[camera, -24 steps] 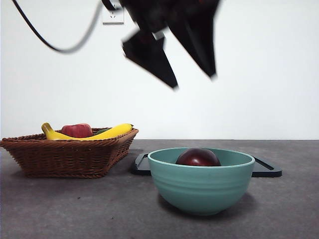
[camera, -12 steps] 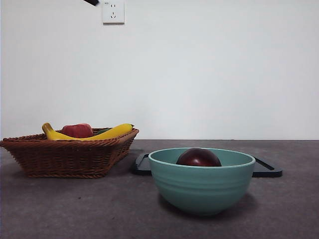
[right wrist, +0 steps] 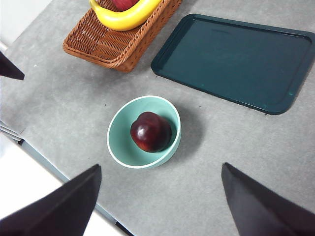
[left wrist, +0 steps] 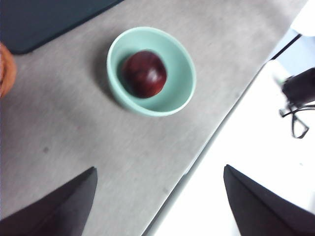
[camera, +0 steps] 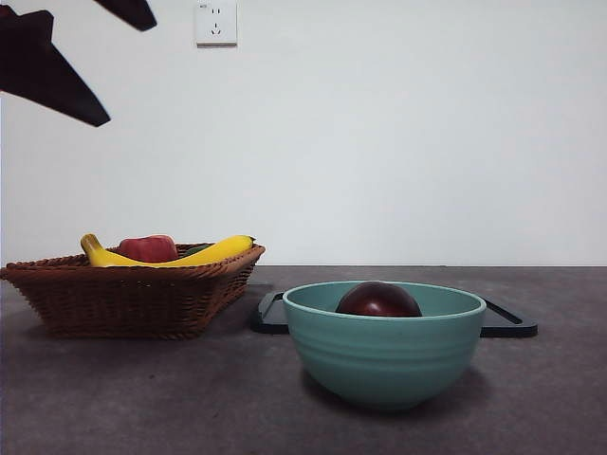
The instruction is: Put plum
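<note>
The dark maroon plum sits inside a mint-green bowl on the grey table. Both grippers hang high above it, empty. The left gripper has its jaws spread wide, as does the right gripper. Beyond the bowl lie a dark tray and a wicker basket with a banana.

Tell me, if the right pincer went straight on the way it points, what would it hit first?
Probably bare table, just beside the bowl that holds the plum. The right pincer hangs open above, aimed down between the bowl and the table's edge. Depth is hard to judge; it might clip the bowl's rim.
</note>
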